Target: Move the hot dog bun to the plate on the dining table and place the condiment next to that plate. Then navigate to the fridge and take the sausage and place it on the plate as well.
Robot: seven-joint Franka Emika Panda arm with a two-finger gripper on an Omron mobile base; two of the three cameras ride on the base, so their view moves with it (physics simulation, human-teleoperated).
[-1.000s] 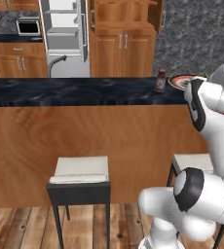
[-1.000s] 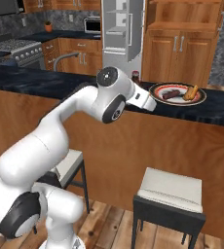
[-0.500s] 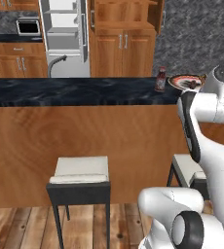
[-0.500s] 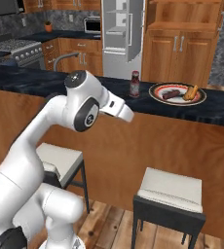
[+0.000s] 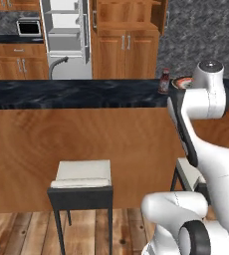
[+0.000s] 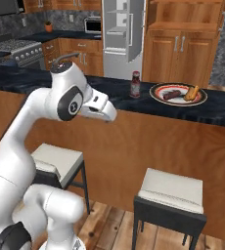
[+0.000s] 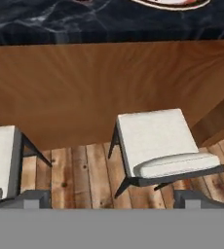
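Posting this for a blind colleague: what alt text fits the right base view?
A plate with a sausage and hot dog bun sits on the dining table, a condiment beside it; the fridge stands open behind.

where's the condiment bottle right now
The bottle stands upright on the dining table, just left of the plate in the right base view, apart from it, with the fridge behind.

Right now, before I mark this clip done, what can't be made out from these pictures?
- Plate: left base view, the arm's white wrist covers most of it; contents unseen there.
- Plate: hand view, cut off by the top edge.
- Bun and dark piece on the plate: right base view, too small to tell whether they touch.
- Condiment: label too small.
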